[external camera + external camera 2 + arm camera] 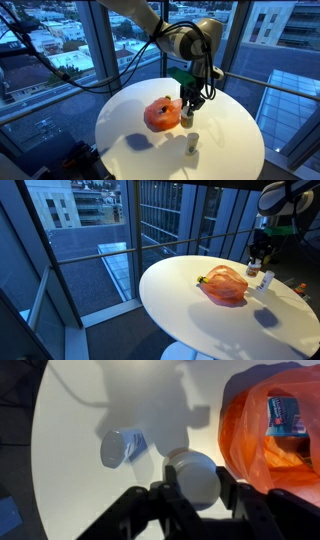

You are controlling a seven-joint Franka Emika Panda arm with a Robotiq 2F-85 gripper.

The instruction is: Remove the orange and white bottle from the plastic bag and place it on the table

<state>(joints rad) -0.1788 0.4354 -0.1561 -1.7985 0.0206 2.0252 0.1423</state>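
Note:
An orange plastic bag (160,114) lies on the round white table (120,135); it also shows in an exterior view (226,285) and in the wrist view (275,455). My gripper (188,108) hangs just beside the bag and is shut on the white cap of the orange and white bottle (187,118). In the wrist view the cap (192,477) sits between both fingers of the gripper (190,488). The bottle hangs upright clear of the tabletop, outside the bag. A blue-labelled item (286,415) is still inside the bag.
A second small pale bottle (191,144) is on the table near the front edge; the wrist view shows it (121,448) left of my gripper. A green object (181,78) sits behind the gripper. Large windows surround the table.

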